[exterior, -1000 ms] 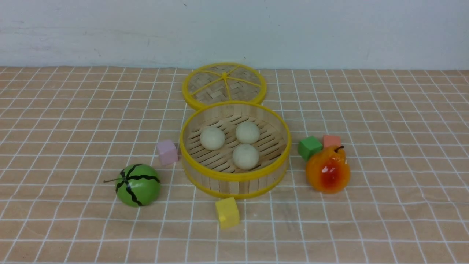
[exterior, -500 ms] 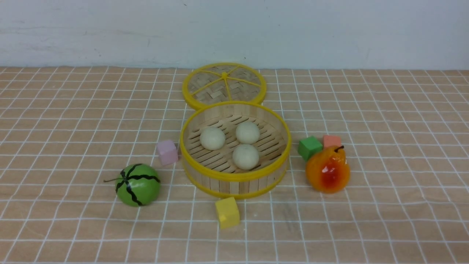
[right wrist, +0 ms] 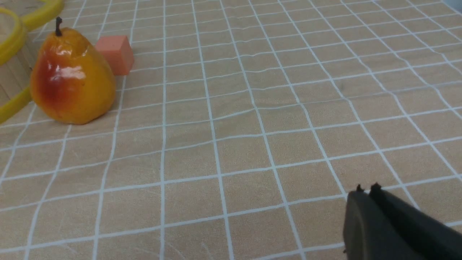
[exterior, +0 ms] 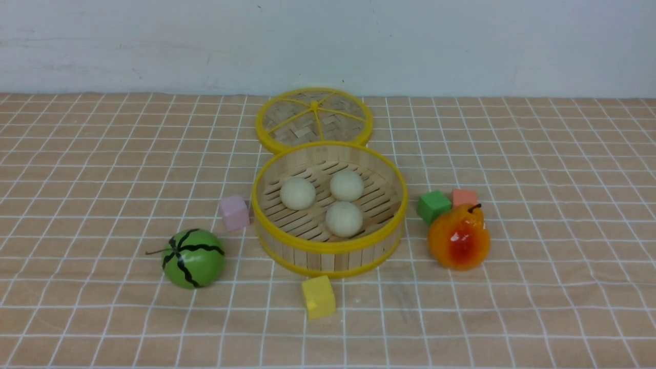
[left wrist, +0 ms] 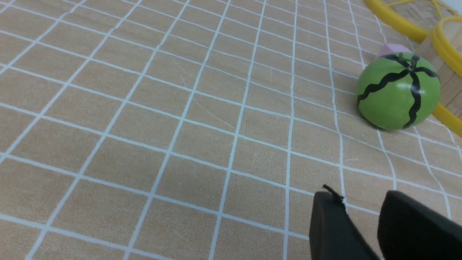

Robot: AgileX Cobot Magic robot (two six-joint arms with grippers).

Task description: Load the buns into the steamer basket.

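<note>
The buns (exterior: 298,193), three in number, all lie inside the steamer basket (exterior: 328,246), on its slatted floor. One bun (exterior: 346,185) is at the back right, one at the back left, and the third bun (exterior: 344,219) is nearer to the front rim. They sit close together, but I cannot tell if they touch each other.

No pincer appears in the front view, so both are well apart from the basket and the buns. The left pincer (left wrist: 361,224) shows only in the left wrist view, low above the bare checked surface (exterior: 102,154); its two dark fingers stand slightly apart with a narrow gap between them, and nothing is held there. The right pincer (right wrist: 368,202) shows in the right wrist view, also above bare surface; its two fingertips are pressed together, closed on nothing.

There is one basket and one flat woven lid (exterior: 313,119), which lies just behind the basket; its near edge is hidden by the basket's back wall. There is one green watermelon toy (exterior: 193,258) to the front left of the basket and one orange pear toy (exterior: 459,239) to its right. The cubes are four: one pink cube (exterior: 234,212) just beside the basket's left wall, one yellow cube (exterior: 318,297) just in front of the basket, one green cube (exterior: 433,206) and one salmon cube (exterior: 464,196) behind the pear. The green cube and the salmon cube stand next to each other, close to the pear.
</note>
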